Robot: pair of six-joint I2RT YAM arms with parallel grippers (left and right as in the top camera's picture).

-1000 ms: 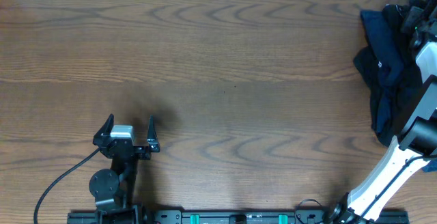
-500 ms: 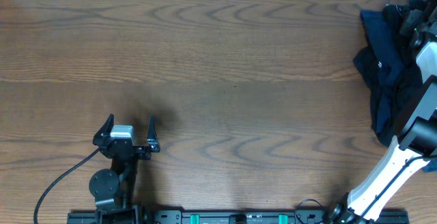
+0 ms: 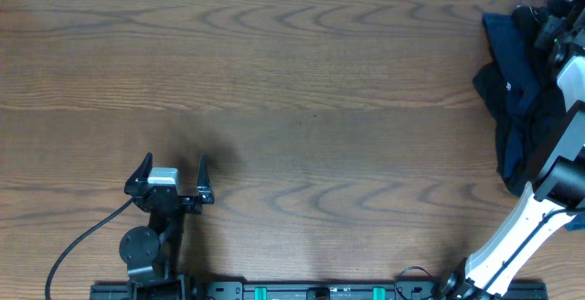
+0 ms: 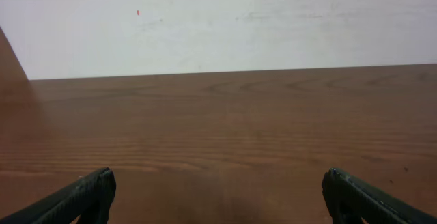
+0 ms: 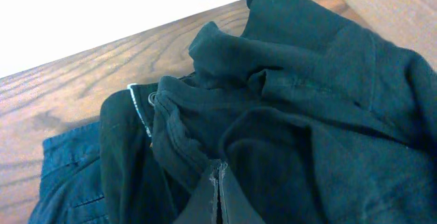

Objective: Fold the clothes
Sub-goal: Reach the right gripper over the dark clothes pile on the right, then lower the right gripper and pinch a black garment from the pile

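One heap of crumpled black and dark navy fabric garments (image 5: pixel 293 115): fills most of the frame, lying on the brown wood-grain desk (image 5: pixel 61 98). One thin white-stitched edge (image 5: pixel 140 108): left part of the heap, among folds. The right gripper (image 5: pixel 217 176): bottom centre, dark jaws pressed together, tips touching a black fold; whether cloth is caught between them cannot be told.

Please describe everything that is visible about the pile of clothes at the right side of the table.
The clothes lie in a crumpled, unfolded heap at the far right edge of the wooden table. The fabric looks soft, dark navy and black. One piece bears a small white logo, another shows a pale zipper-like edge, and a bluer stitched piece lies at one side. The right gripper, closed, sits against the heap; whether it pinches fabric is unclear.
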